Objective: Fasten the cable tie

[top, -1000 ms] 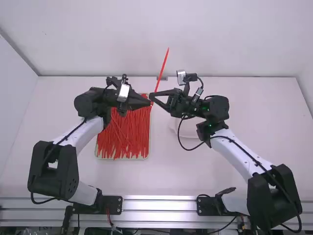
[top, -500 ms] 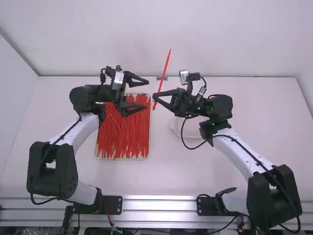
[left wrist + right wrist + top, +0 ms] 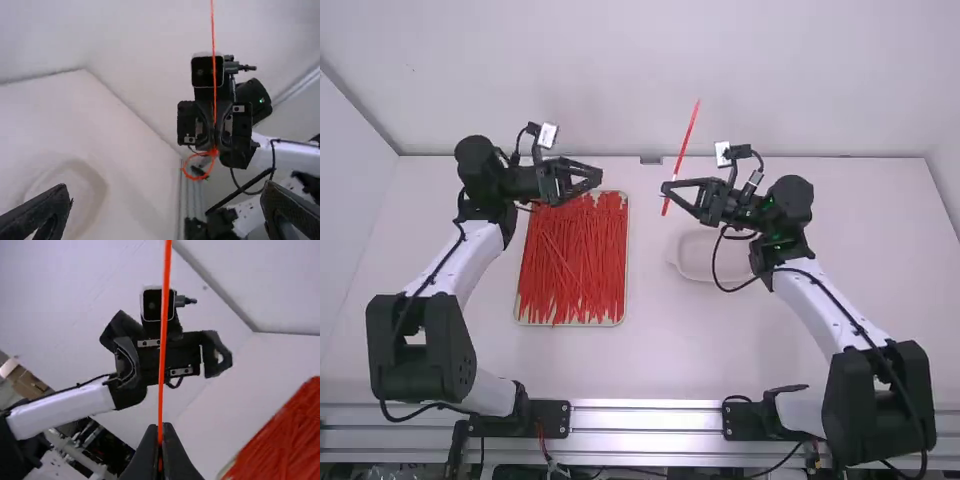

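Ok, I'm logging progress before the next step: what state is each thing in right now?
Cable tie: small loop at its lower end, tail pointing up, held off the table.
Right gripper: shut on the cable tie.
Left gripper: open, empty.
Spare ties: loose, heaped in the tray.

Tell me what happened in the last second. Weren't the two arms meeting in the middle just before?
The left gripper, closed up against the cable tie a second ago, opened and drew back to its own side. The right gripper kept its hold on the tie and carried it off to the right. The tray of spare red ties and the white dish beside it stayed put.
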Tool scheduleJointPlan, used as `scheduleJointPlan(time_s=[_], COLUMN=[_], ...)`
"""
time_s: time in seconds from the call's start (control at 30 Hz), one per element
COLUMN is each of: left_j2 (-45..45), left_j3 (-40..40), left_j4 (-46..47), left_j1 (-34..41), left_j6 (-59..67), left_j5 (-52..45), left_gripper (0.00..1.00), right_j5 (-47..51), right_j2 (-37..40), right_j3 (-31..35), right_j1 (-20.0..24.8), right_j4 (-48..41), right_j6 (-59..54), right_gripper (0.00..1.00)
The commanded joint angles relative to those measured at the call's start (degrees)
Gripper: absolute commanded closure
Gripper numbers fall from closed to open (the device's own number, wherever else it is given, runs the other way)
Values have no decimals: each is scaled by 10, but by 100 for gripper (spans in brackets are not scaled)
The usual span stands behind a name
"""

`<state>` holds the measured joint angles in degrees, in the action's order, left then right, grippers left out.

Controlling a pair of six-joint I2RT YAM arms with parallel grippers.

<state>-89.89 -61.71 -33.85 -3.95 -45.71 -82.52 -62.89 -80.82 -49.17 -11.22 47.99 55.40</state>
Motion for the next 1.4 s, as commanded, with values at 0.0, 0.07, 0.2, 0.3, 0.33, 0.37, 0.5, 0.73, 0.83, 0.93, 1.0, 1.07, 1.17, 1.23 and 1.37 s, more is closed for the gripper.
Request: scheduleJointPlan(time_s=[0.0,0.07,0.2,0.3,0.33,0.37,0.5,0.73,0.83,0.93,1.0,1.07,1.17,1.23,1.37], left_j2=[-3,-3,-3,-3,-3,-3,-3,-3,-3,-3,-3,-3,-3,-3,-3], left_j3=[-6,-6,-6,-6,-6,-6,-6,-6,-6,-6,-6,-6,-6,-6,-3], left_j4=[51,129,229,292,297,309,356,433,454,473,486,495,502,504,508], left_j1=[-1,-3,-2,-1,-1,-4,-1,-5,-4,-5,-5,-5,-3,-2,-2], left_j6=[56,91,164,216,219,228,233,282,312,323,321,323,322,323,322], left_j5=[13,36,57,57,57,58,97,148,151,153,167,184,192,192,203], left_gripper=[1,1,1,1,1,1,1,1,1,1,1,1,1,1,1], right_j5=[-15,-19,-18,-18,-18,-18,-17,49,67,90,100,105,106,115,124], right_j2=[10,10,10,10,10,10,10,10,10,10,10,10,10,10,10], right_j3=[-16,-16,-16,-16,-16,-16,-16,-16,-16,-16,-16,-16,-16,-16,-16], right_j1=[13,28,44,56,57,60,69,75,75,74,75,74,75,75,75], right_j4=[-16,-47,-99,-142,-148,-161,-205,-308,-338,-367,-381,-391,-395,-399,-411], right_j6=[-56,-80,-124,-165,-170,-181,-221,-300,-325,-347,-359,-370,-377,-377,-394], right_gripper=[100,100,100,100,100,100,100,100,100,100,100,100,100,100,100])
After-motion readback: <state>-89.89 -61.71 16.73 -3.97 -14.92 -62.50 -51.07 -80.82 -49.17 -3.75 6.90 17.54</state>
